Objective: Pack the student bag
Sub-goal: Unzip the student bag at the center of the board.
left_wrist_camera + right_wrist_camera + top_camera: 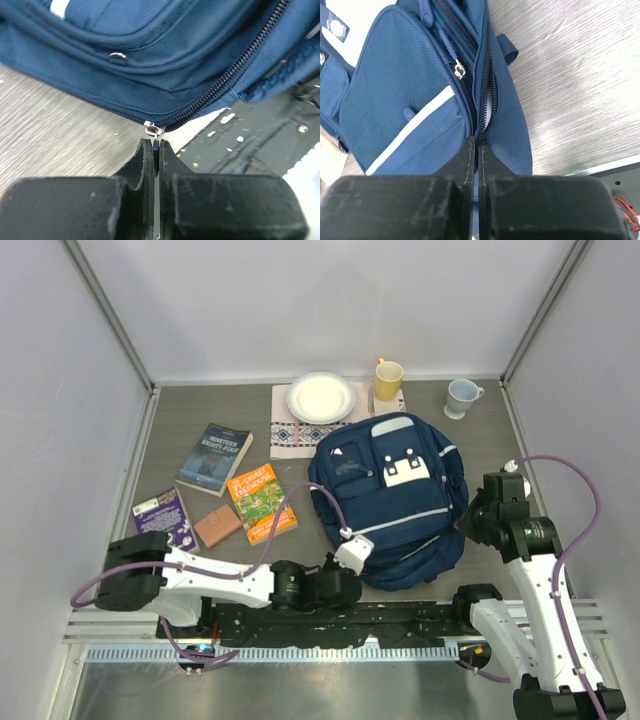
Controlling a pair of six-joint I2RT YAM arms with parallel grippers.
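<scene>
Top external view: grey wood-grain surface (200,410) boxed in by plain white walls (300,300) with metal frame posts in the corners. The student bag (395,500) lies flat, right of centre, front pockets and white buckle patch facing up, its near end close to the arm bases.

At the back there's a white plate (321,397) on a patterned cloth (290,435), just behind the bag. A yellow mug (388,378) sits just behind the bag's far end, and a pale mug (462,397) is further right, near the wall. Left of the bag are a dark blue book (214,459), an orange book (262,502), a purple book (163,515) and a small brown notebook (217,526), all flat and apart from the bag.

Left wrist view: the left end effector (156,144) has its jaws fully together, pinching the tab of a zipper pull (152,131) at the bag's lower left edge. The metal ring is just clear of the fingertips. The zipper track runs up and to the right from there, teeth closed as far as I can see.

Right wrist view: the right end effector (479,142) is also clamped tight, gripping the student bag's fabric edge right at the main zipper line on the bag's right side. Above the grip the zipper gapes a little and pale lining shows through. I can't tell whether a slider is inside the jaws. A second slider with a blue cord hangs further up the side pocket, untouched.
</scene>
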